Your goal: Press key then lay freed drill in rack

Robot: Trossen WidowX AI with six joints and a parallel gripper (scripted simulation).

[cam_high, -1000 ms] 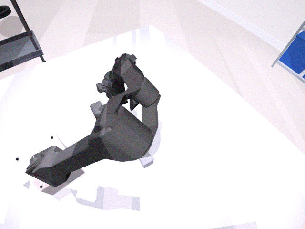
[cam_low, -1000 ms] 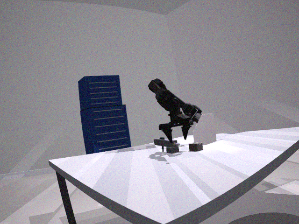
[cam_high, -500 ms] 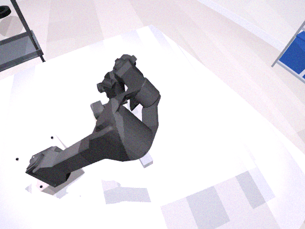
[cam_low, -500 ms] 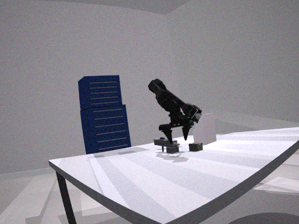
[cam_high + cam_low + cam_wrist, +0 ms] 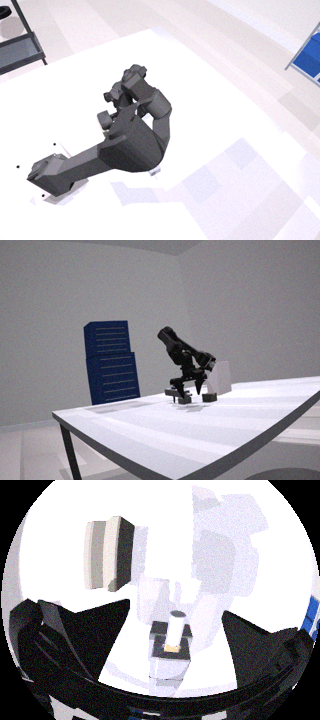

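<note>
One black robot arm (image 5: 134, 147) (image 5: 171, 343) bends over one white table (image 5: 206, 103) (image 5: 155, 426). Its one gripper (image 5: 121, 116) (image 5: 191, 395) (image 5: 176, 607) points down, its two fingers spread wide with nothing between them. In the wrist view, one pale drill shaft (image 5: 175, 627) stands out of one grey block-shaped holder (image 5: 170, 667) at lower centre, seen between the spread fingers but not gripped. The drill is not in the rack. The one grooved, cream-and-dark rack (image 5: 111, 555) (image 5: 209, 397) lies at upper left of that view and right of the gripper in the exterior view. I cannot pick out the key clearly.

Behind the table, left of centre, are two stacked blue cabinets (image 5: 112, 364). One pale upright panel (image 5: 222, 378) stands right of the gripper. From above, one dark cart (image 5: 21, 60) is at upper left, and one grey-framed shelf unit (image 5: 299, 54) at upper right.
</note>
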